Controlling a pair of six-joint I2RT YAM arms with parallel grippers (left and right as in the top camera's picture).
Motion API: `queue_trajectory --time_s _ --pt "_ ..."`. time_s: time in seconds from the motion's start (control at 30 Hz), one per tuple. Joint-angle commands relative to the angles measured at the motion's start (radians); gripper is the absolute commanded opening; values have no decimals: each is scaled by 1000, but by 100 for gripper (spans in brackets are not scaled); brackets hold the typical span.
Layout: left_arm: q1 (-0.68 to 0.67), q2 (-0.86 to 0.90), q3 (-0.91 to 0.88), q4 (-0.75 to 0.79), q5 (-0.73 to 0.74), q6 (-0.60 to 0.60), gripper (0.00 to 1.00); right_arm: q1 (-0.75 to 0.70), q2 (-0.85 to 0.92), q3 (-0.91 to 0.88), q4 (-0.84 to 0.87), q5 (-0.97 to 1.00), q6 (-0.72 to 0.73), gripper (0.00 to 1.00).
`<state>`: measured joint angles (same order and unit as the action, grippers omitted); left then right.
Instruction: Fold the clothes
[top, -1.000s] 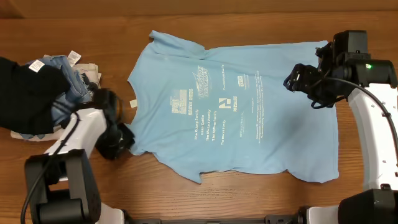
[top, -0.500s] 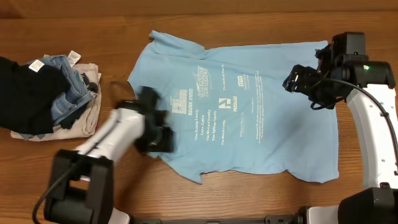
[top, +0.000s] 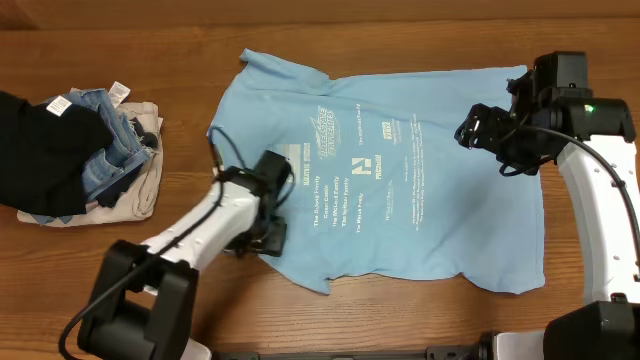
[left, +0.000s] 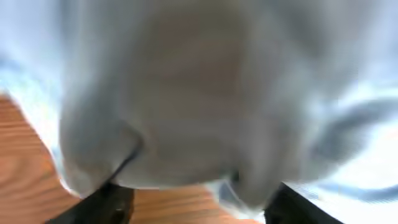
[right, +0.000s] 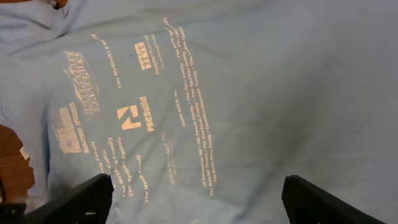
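The clothes are a light-blue T-shirt (top: 400, 180) lying spread out on the wooden table (top: 400, 320), white print facing up, collar toward the left. My left gripper (top: 268, 238) sits low over the shirt's near-left edge. In the left wrist view the picture is blurred: pale fabric (left: 199, 93) fills it just ahead of my left gripper (left: 199, 208), whose jaws stand apart with bare wood showing between them. My right gripper (top: 475, 130) hovers above the shirt's right half, and in the right wrist view it (right: 202, 205) is wide open over the printed cloth (right: 249, 93), holding nothing.
A pile of other garments lies at the left of the table: a black one (top: 40, 150), blue jeans (top: 105, 140) and a beige cloth (top: 140, 190). Both arm bases stand at the front corners.
My left arm has swung right, from the bare wood beside the pile onto the shirt's near-left edge, and its jaws have widened. The right arm has stayed where it was.
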<state>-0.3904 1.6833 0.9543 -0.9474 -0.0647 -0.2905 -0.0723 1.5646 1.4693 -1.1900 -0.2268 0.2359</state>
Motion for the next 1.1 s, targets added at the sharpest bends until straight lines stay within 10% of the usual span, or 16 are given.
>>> queue_trajectory --time_s 0.0,0.33,0.87,1.07 --pt "111 -21 -4 0 -34 -1 70 -3 3 -3 4 10 7 91" --pt "218 -84 8 -57 141 178 66 -3 3 -3 6 10 7 91" --pt "-391 -63 6 47 173 197 73 -3 3 -3 5 25 7 91" --pt "-397 24 6 35 172 182 45 -3 3 -3 6 25 7 91"
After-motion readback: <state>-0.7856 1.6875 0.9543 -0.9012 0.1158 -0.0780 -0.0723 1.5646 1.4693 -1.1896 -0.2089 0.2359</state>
